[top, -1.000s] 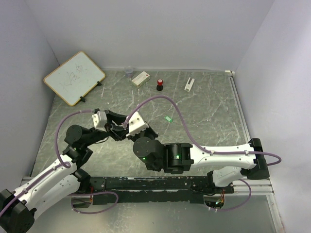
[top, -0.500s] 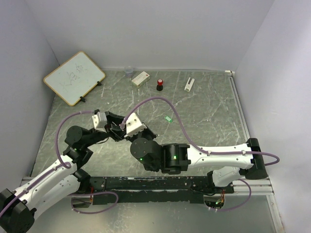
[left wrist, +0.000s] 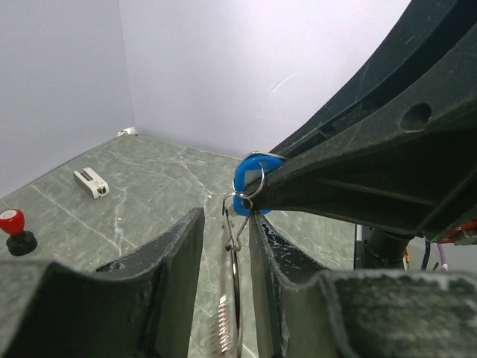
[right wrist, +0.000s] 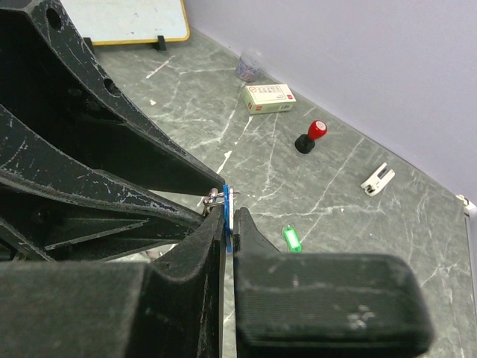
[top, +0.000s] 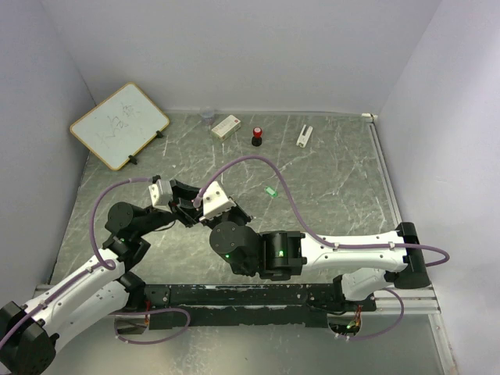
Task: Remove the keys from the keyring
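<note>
- Done, by my reading: the green key (right wrist: 291, 239) lies loose near the middle of the worktop (top: 344, 164), well apart from both grippers.
- Left to do: the blue key (left wrist: 251, 183) is threaded on the keyring (left wrist: 233, 287), up in the air left of centre.
- The right gripper (right wrist: 226, 221) is clamped on the blue key's head.
- The left gripper (left wrist: 226, 222) has its fingers close on either side of the keyring (actual pinch: cannot tell).

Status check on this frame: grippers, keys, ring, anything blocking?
Right gripper shut on blue key. Left gripper straddles keyring, grip unclear. Blue key on the ring; green key off, lying apart. Nothing in the way.
</note>
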Tool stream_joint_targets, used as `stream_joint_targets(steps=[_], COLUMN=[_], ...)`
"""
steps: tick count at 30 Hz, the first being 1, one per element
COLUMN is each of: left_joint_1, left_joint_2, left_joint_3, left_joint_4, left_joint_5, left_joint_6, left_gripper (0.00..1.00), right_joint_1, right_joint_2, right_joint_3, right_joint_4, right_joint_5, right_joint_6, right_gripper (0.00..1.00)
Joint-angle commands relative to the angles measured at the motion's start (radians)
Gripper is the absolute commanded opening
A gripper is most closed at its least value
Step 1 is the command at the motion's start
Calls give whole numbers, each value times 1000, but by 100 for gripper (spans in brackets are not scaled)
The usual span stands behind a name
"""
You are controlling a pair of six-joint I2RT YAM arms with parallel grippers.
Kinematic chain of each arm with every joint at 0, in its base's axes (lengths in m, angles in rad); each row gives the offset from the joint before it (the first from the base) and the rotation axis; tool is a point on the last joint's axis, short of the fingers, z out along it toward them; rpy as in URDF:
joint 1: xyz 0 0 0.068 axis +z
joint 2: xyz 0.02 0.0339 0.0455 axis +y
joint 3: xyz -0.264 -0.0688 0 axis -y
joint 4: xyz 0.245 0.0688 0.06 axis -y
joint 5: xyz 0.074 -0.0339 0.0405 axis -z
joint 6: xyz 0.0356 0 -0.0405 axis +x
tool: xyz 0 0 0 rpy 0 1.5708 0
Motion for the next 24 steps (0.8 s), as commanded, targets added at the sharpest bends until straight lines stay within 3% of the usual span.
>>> stream_joint_targets(steps=[1,11,24], left_joint_1=[2,3,2], left_joint_2=[7,5,-3], left_joint_3=[-13,-16,-7], left_joint_4=[44,42,26], left_joint_5=[11,14,11], left_joint_6=[-6,-3,5], left_gripper=[42,40,12], right_joint_1=[4,4,5], right_joint_2=[-8,-14,-11], right_joint_3=[-1,-5,-2], right_joint_4=[42,41,25], right_joint_5=[10,14,14], right_joint_6=[-7,-5,6], right_gripper=[0,0,0])
